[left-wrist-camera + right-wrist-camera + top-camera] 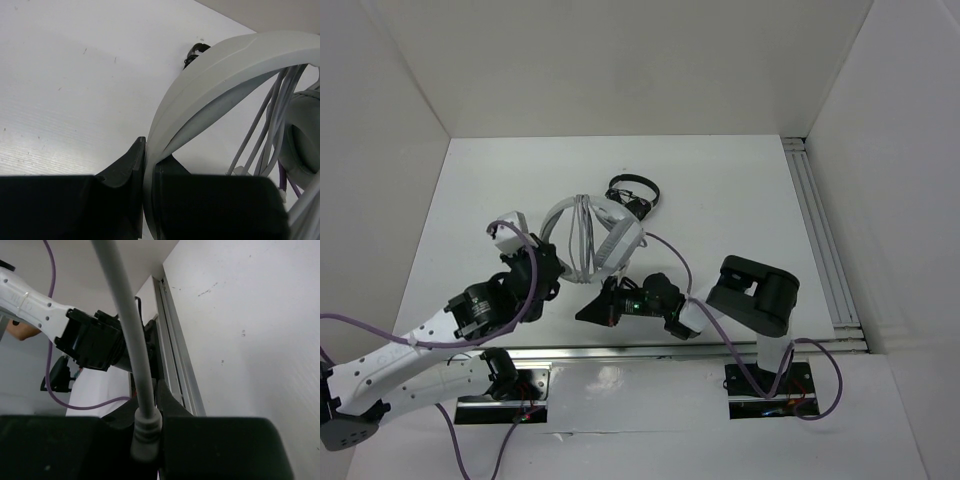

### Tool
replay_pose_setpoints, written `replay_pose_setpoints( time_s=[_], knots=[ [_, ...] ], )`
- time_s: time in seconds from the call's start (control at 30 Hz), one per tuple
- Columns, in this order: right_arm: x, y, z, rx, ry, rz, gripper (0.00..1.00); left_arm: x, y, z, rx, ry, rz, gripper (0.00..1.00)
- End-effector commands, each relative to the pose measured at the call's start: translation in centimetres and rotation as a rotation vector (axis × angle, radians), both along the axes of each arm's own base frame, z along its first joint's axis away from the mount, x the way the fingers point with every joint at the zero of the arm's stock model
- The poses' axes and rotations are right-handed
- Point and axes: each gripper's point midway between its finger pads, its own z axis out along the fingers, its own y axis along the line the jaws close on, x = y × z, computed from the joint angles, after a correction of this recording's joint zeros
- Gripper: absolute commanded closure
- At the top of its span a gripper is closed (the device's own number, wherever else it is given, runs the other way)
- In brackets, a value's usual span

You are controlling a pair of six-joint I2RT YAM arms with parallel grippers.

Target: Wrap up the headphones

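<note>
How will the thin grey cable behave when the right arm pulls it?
Probably floppy: the cable loops in several strands inside the headband. It looks thin and smooth, so it may slide through the right end effector, though the thicker plug collar there should catch. The headband, clamped by the left end effector, looks stiff.

You see the headphones [618,243] at the desk [740,200] centre; the small headphones [633,190] lie just behind them, to the right.
</note>
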Motion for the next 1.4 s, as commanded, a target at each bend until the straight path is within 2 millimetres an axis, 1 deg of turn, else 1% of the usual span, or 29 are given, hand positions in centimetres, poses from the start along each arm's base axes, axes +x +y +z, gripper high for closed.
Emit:
replay_pose_setpoints(
  time_s=[0.0,0.03,0.07,0.17,0.23,0.27,0.33,0.4,0.43,0.47,0.57,0.6,0.67,0.7,0.73,0.77,0.8,0.83,0.87,0.9,0.93,0.97,1.0,1.07,1.1,1.17,1.23,1.33,1.37],
  knots=[
    [-2.0,-0.7,14.6,0.565,-0.295,0.042,0.92,0.8,1.0,2.0,-0.187,-0.123,0.138,1.0],
    [-2.0,-0.7,14.6,0.565,-0.295,0.042,0.92,0.8,1.2,1.0,-0.173,-0.115,0.149,1.0],
    [-2.4,-0.6,14.6,0.566,-0.292,0.05,0.92,0.8,1.5,0.7,-0.168,-0.119,0.169,1.0],
    [-2.1,-0.3,14.2,0.56,-0.274,0.043,0.91,0.9,1.6,-1.2,-0.154,-0.101,0.189,1.0],
    [-2.0,-0.3,14.3,0.562,-0.262,0.037,0.91,0.8,2.3,-2.2,-0.153,-0.105,0.237,1.0],
    [-1.9,-0.1,13.8,0.552,-0.248,0.039,0.91,0.8,2.5,-3.5,-0.126,-0.089,0.253,1.0],
    [-1.9,0.0,13.4,0.545,-0.233,0.042,0.91,0.8,2.7,-4.8,-0.129,-0.076,0.28,1.0],
    [-1.8,0.3,12.3,0.522,-0.209,0.044,0.91,0.7,3.1,-6.9,-0.078,-0.035,0.303,1.0],
    [-1.7,0.4,11.8,0.513,-0.204,0.044,0.91,0.8,3.1,-7.5,-0.11,-0.023,0.326,1.0],
    [-1.6,0.7,11.2,0.503,-0.186,0.047,0.91,0.7,3.0,-8.8,-0.085,0.009,0.329,1.0],
    [-0.4,1.0,9.5,0.47,-0.15,0.029,0.91,0.8,3.4,-10.8,-0.077,0.047,0.366,1.0],
    [-0.6,1.3,9.6,0.476,-0.15,0.053,0.91,1.0,4.1,-11.4,-0.052,0.06,0.398,1.0],
    [-0.2,1.5,8.6,0.457,-0.135,0.055,0.91,1.1,4.5,-12.6,-0.072,0.085,0.419,1.0],
    [0.4,1.9,8.6,0.457,-0.141,0.055,0.91,1.2,5.0,-13.4,-0.066,0.109,0.433,1.0],
    [0.8,1.8,8.2,0.449,-0.129,0.047,0.91,1.2,5.2,-13.9,-0.051,0.122,0.429,1.0],
    [1.5,2.4,7.2,0.424,-0.107,0.046,0.91,1.4,5.7,-15.5,-0.065,0.146,0.422,1.0],
    [1.6,2.5,6.7,0.415,-0.101,0.046,0.91,1.4,5.7,-15.6,-0.065,0.146,0.422,1.0],
    [1.8,2.4,6.7,0.423,-0.096,0.052,0.9,1.5,5.4,-16.6,-0.099,0.158,0.399,1.0],
    [1.6,2.4,6.2,0.414,-0.074,0.067,0.9,1.8,6.2,-17.2,-0.101,0.168,0.414,1.0],
    [2.1,2.5,6.2,0.416,-0.077,0.058,0.9,1.8,6.5,-17.9,-0.085,0.19,0.4,1.0],
    [1.9,2.6,5.5,0.403,-0.06,0.073,0.89,1.9,6.2,-18.0,-0.097,0.216,0.37,1.0],
    [2.0,3.1,5.5,0.392,-0.056,0.084,0.89,2.4,6.0,-17.7,-0.116,0.207,0.361,1.0],
    [2.2,3.4,5.3,0.381,-0.05,0.083,0.89,2.6,6.8,-18.1,-0.097,0.229,0.371,1.0],
    [2.3,3.9,5.0,0.36,-0.039,0.095,0.89,3.1,6.7,-18.6,-0.109,0.291,0.374,1.0],
    [2.2,4.1,4.9,0.35,-0.036,0.106,0.89,3.0,7.2,-19.0,-0.11,0.32,0.401,1.0],
    [1.6,4.7,4.9,0.338,-0.031,0.137,0.89,3.2,6.9,-19.5,-0.095,0.351,0.399,1.0],
    [1.1,5.2,4.4,0.315,-0.017,0.158,0.89,3.6,6.5,-19.3,-0.146,0.361,0.391,1.0],
    [0.5,5.5,4.4,0.312,-0.016,0.177,0.87,3.9,6.6,-19.4,-0.186,0.37,0.392,1.0],
    [0.1,5.7,3.8,0.294,-0.002,0.186,0.86,3.8,6.7,-19.6,-0.2,0.379,0.402,1.0]
  ],
)
